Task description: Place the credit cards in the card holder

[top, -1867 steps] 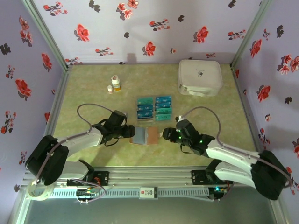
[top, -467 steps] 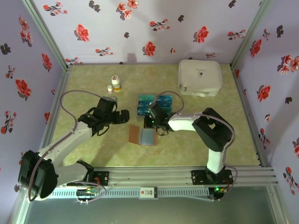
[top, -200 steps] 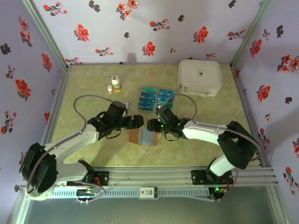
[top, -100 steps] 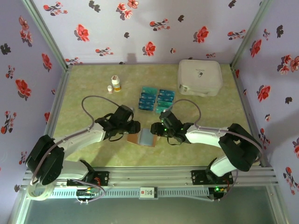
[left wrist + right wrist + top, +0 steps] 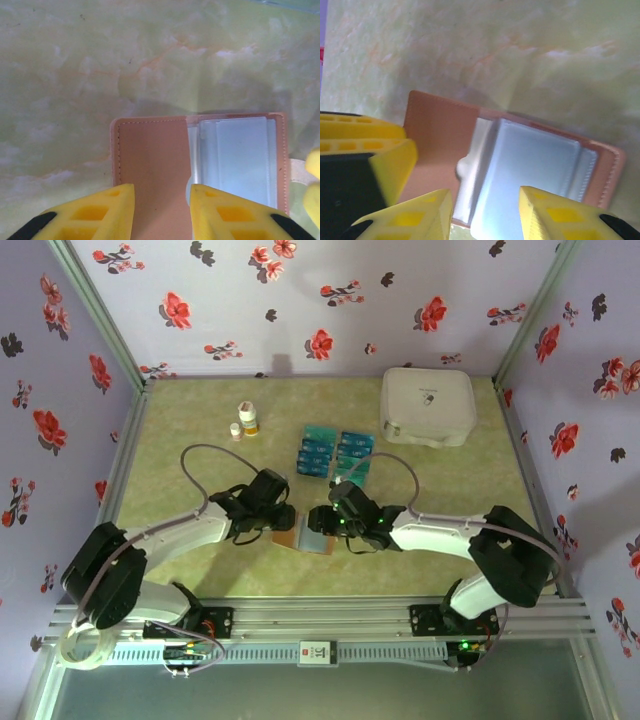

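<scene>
My L gripper (image 5: 161,195), out left w/ jaws wide a moment ago, is now over the brown left half of the card holder (image 5: 316,540), jaws narrower. My R gripper (image 5: 485,200), earlier reaching far at the credit cards (image 5: 335,452), is back near, over the clear-pocket right half. The credit cards sit farther off than at start. The clear half was on the left then.

The green marbled table (image 5: 190,455) carries 2 columns of teal cards (image 5: 335,453) near its middle, an open brown holder (image 5: 313,537) just nearer, a white case (image 5: 427,405) far right, and 2 small bottles (image 5: 246,419) far left.
</scene>
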`<state>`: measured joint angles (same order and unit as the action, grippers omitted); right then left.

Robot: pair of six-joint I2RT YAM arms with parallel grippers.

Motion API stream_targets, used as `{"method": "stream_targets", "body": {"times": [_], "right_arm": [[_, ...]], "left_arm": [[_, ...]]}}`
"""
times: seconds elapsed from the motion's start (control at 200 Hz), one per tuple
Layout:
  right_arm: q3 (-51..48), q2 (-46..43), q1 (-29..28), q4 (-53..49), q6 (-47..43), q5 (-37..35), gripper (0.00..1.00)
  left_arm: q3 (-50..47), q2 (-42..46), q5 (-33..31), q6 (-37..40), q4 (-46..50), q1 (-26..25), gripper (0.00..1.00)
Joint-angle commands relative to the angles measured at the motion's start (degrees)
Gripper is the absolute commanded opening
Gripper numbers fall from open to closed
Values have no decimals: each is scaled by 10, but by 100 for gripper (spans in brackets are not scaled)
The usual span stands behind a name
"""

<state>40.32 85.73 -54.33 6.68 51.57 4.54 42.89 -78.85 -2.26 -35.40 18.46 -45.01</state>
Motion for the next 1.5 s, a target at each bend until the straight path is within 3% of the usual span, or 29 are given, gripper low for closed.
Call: {"method": "stream_targets", "body": {"times": [0.0, 0.475, 1.215, 1.365, 1.495], "right_arm": [[11, 29, -8, 13, 25, -23, 39], [10, 58, -8, -9, 15, -68, 39], [19, 89, 26, -6, -20, -31, 38], [20, 105, 29, 5, -21, -12, 38], [15, 114, 29, 27, -10, 4, 37]], "left_arm": [[-11, -15, -17, 15, -2, -5, 34], [-58, -48, -17, -8, -56, -19, 26], [-65, -57, -19, -21, -77, -28, 26], [-67, -56, -19, -20, -90, -29, 30], [-78, -47, -8, -14, -121, -32, 42]]}}
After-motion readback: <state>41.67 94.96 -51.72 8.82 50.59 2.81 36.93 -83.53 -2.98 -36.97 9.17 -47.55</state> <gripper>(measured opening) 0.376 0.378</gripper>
